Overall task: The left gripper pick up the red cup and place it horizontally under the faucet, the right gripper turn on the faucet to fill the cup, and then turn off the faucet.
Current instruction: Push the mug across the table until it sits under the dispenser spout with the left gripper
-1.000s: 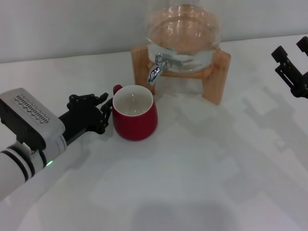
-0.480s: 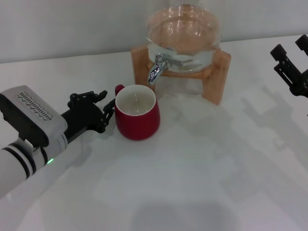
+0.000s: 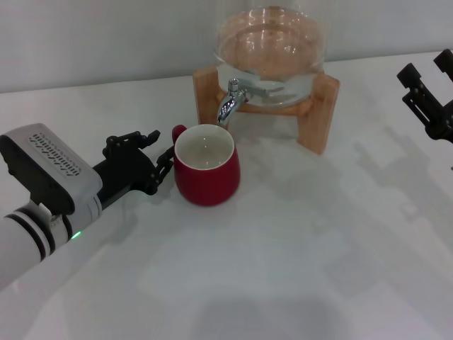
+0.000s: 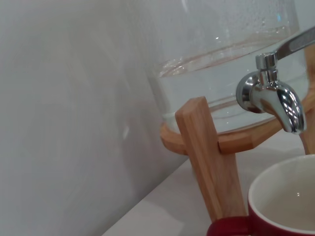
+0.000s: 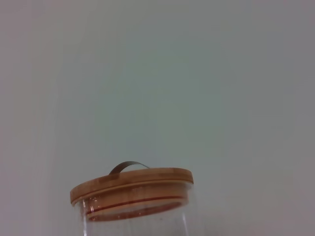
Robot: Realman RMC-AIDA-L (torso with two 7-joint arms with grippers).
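Black jaws of the left gripper (image 3: 161,164) are opening beside the red cup (image 3: 207,175) at its handle side, and have slid it along the worktop (image 3: 297,269) toward the far edge, its rim now just short of the faucet (image 3: 231,103). Placement looks nearly finished. Right gripper (image 3: 425,95) waits by the right edge, jaws spread. Left wrist view shows the spout (image 4: 289,110) hanging beside the rim, not yet over the centre.
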